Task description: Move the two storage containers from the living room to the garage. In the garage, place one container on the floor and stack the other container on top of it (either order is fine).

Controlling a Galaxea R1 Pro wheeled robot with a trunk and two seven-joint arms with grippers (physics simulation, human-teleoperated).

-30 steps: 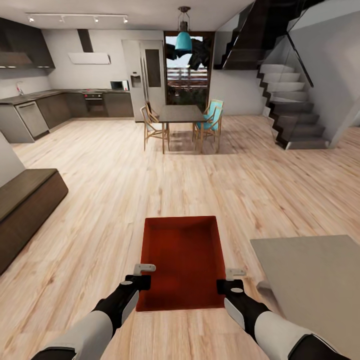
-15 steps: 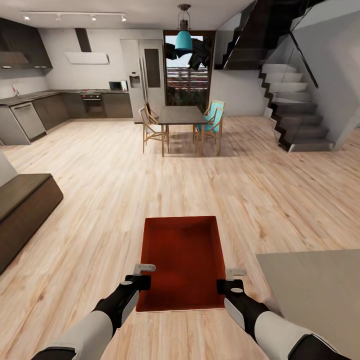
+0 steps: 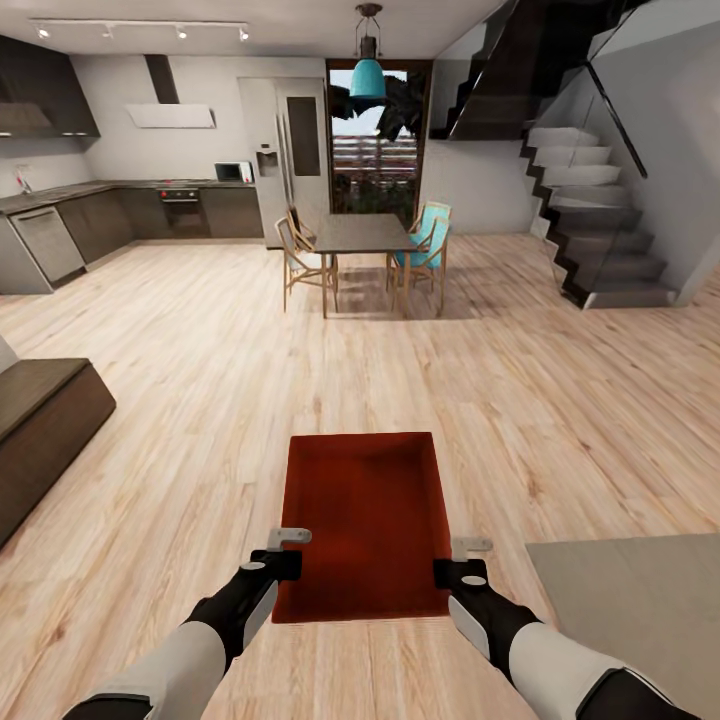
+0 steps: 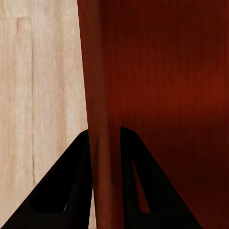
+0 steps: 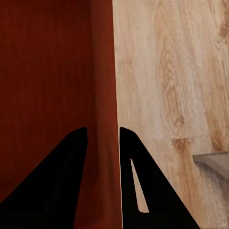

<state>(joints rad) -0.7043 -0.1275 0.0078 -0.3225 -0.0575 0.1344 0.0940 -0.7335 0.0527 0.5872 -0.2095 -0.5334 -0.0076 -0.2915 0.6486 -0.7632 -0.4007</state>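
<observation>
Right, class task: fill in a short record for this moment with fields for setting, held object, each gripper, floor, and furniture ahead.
setting: open-plan room, kitchen at far left, staircase at right
held object: orange-red storage container, lidless, carried in front of the robot
left gripper: jaws clamped on the container's left wall
right gripper: jaws clamped on the container's right wall
floor: light wood planks
furniture ahead: dining table with chairs, teal pendant lamp above

We see the storage container [image 3: 365, 520] only in part — each wrist view cuts its walls at the edges. The dark low cabinet [image 3: 45, 430] and a grey surface [image 3: 640, 610] run off the head view's sides — their extents unknown.
</observation>
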